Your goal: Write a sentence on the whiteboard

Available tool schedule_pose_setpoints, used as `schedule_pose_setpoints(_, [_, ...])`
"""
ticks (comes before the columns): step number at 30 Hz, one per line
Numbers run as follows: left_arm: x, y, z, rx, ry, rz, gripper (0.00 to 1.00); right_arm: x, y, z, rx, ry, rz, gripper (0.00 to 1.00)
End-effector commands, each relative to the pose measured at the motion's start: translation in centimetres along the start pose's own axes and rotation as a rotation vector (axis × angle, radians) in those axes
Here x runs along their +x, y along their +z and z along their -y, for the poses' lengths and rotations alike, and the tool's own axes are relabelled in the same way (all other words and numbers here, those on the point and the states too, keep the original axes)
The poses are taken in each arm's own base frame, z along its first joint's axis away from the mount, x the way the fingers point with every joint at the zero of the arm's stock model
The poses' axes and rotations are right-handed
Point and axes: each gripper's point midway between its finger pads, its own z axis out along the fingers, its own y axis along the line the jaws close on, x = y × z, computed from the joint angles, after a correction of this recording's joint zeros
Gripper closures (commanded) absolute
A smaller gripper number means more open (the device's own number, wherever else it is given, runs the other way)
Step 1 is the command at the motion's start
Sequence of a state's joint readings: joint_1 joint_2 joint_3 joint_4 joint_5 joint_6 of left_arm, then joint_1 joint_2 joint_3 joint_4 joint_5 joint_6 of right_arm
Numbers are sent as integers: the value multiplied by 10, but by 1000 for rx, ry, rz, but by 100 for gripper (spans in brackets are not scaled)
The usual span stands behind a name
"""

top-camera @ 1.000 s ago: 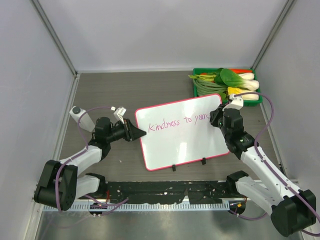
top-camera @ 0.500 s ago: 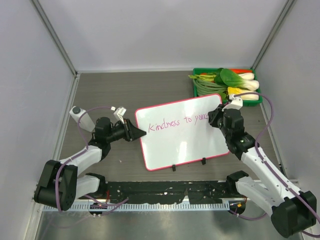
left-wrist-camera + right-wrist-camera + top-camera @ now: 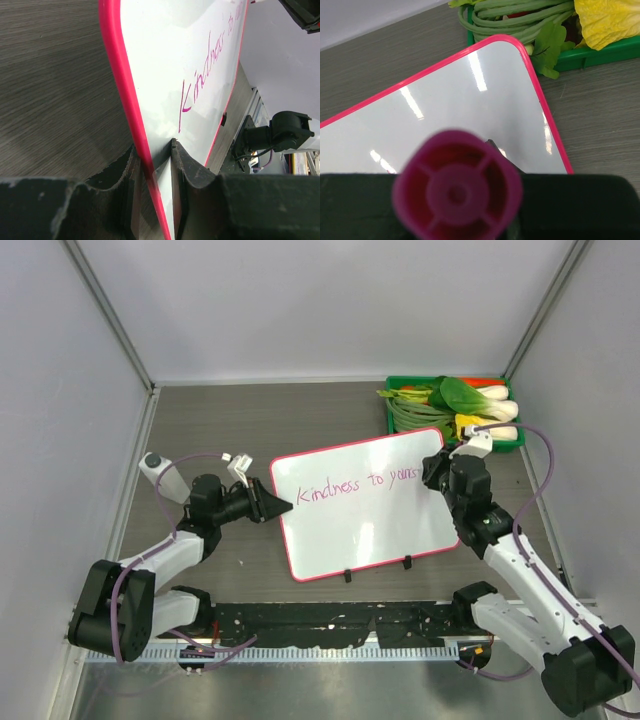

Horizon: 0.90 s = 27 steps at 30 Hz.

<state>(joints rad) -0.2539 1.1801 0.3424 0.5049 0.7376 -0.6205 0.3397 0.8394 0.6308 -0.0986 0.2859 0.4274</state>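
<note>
The whiteboard (image 3: 370,525) stands tilted up mid-table, pink-framed, with two black clips (image 3: 347,575) on its near edge. The sentence (image 3: 360,483) in pink cursive reads "Kindness to yours" along its far part. My left gripper (image 3: 275,506) is shut on the board's left edge; in the left wrist view the pink frame (image 3: 125,95) runs between the jaws (image 3: 152,150) and the writing (image 3: 207,70) shows. My right gripper (image 3: 435,478) is shut on a pink marker, at the end of the writing. The marker's round end (image 3: 457,185) fills the right wrist view above the board (image 3: 470,105).
A green tray (image 3: 389,420) of vegetables stands just beyond the board's far right corner, close to the right gripper; it also shows in the right wrist view (image 3: 600,52). Grey enclosure walls stand on the left, right and far sides.
My right gripper has moved a little upward with the marker, and the last word has grown by a letter. The left arm and board have not moved.
</note>
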Motion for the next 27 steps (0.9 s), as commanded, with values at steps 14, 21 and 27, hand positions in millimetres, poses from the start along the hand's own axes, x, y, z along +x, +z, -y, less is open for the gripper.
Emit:
schedule_pose_setpoints(14, [13, 2, -5, -15, 37, -48, 100, -11, 16, -4, -2, 7, 34, 99])
schedule_pose_setpoints(21, [13, 2, -6, -19, 35, -48, 100, -3, 18, 0, 14, -4, 9, 99])
schedule_pose_setpoints(27, [13, 2, -6, -19, 37, -46, 100, 0, 18, 6, 46, -20, -6, 99])
